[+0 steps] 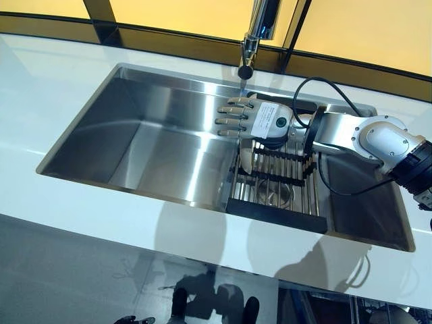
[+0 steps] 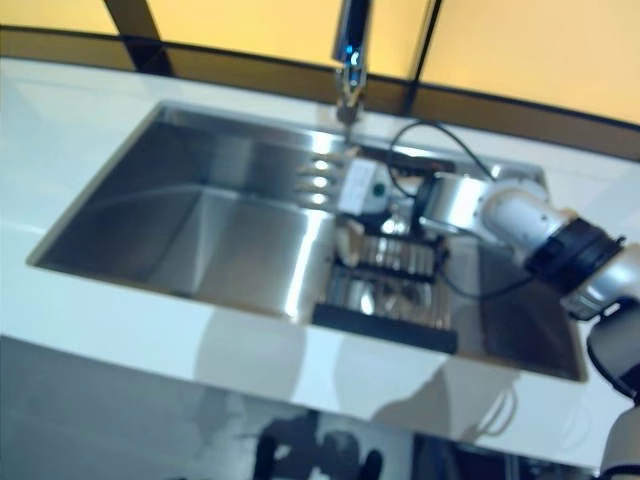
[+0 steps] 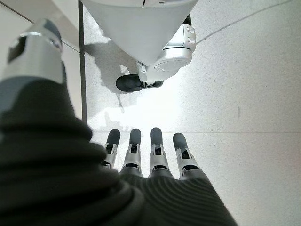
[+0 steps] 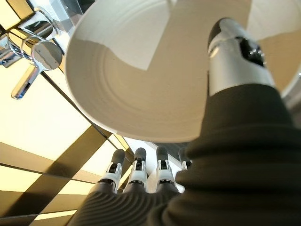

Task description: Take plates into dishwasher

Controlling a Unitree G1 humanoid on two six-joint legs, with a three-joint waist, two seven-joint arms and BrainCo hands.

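A white plate (image 1: 247, 156) stands on edge at the left end of a black dish rack (image 1: 277, 207) in the right part of a steel sink (image 1: 155, 145). My right hand (image 1: 262, 120) hovers just over the plate, fingers straight and pointing left. In the right wrist view the plate (image 4: 141, 70) fills the space between the thumb (image 4: 235, 61) and the straight fingers (image 4: 138, 169); I cannot see a firm grip. My left hand (image 3: 155, 155) hangs low beside me, fingers straight, empty, over the floor.
A chrome faucet (image 1: 253, 37) rises at the back of the sink, right behind my right hand. White countertop (image 1: 40, 88) surrounds the sink. The left basin holds nothing. The rack's other slots show only bars.
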